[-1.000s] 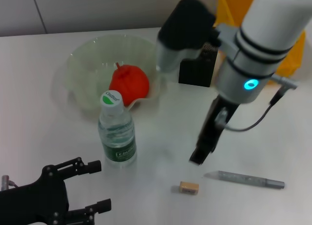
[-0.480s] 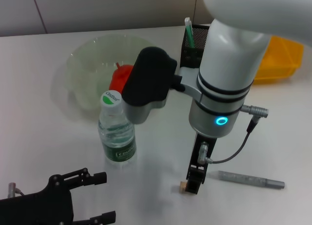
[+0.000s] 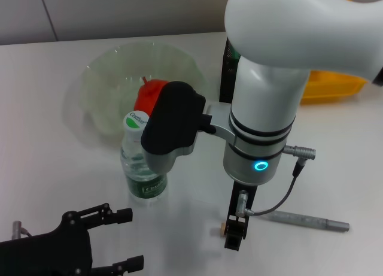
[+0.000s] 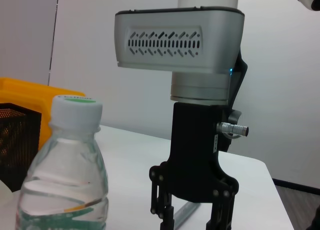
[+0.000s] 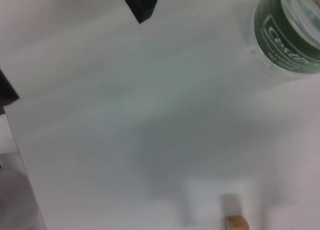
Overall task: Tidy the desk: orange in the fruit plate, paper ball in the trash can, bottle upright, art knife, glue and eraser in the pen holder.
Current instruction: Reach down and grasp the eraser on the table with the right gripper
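Right gripper, fingers apart, hangs at lower centre directly over the eraser, which peeks out at its left edge on the desk; left gripper open, idle at lower left.

The red-orange ribbed orange is seen lying in the pale green ruffled fruit plate. The clear bottle is stood upright just in front of the plate. The tan eraser is seen flat on the tabletop. The black mesh pen holder is partly hidden, with the yellow trash can beside it.
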`<action>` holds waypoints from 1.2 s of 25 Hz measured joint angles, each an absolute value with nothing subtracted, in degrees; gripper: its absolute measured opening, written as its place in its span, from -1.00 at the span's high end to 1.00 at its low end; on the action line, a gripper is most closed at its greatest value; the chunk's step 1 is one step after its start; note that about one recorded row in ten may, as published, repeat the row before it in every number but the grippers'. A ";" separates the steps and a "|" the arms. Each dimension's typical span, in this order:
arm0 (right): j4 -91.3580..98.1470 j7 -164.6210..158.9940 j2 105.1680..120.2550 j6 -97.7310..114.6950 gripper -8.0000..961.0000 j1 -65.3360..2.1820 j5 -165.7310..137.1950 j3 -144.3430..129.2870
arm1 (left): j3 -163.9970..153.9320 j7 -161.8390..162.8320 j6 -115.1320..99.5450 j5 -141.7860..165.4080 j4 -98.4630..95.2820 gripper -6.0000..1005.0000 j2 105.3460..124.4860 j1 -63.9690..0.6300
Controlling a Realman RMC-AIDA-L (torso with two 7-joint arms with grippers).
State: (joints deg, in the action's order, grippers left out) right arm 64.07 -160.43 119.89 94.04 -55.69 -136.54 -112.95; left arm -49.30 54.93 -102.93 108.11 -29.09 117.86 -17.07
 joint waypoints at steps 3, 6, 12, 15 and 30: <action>63.48 -160.49 119.88 93.02 -0.23 -55.74 -136.51 -113.72 | -49.30 54.94 -102.89 108.11 -29.05 -0.56 117.94 -17.22; 63.06 -160.53 119.88 92.47 -0.22 -55.79 -136.49 -113.80 | -49.27 54.94 -102.89 108.11 -29.03 -0.56 117.95 -17.23; 61.67 -160.44 119.88 91.01 -0.20 -55.92 -136.49 -113.88 | -49.20 54.94 -102.63 108.10 -29.00 -0.56 117.95 -17.32; 60.57 -160.29 119.89 90.70 -0.03 -56.43 -136.19 -114.25 | -49.05 54.93 -102.63 108.10 -29.00 -0.56 117.95 -17.32; 59.41 -160.48 119.88 88.67 0.43 -57.31 -134.82 -116.91 | -48.85 54.90 -102.47 108.10 -29.00 -0.56 117.95 -17.40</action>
State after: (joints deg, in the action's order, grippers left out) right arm 59.41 -160.48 119.88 88.67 -57.31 -134.82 -116.91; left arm -48.85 54.90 -102.47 108.10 -29.00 117.95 -17.40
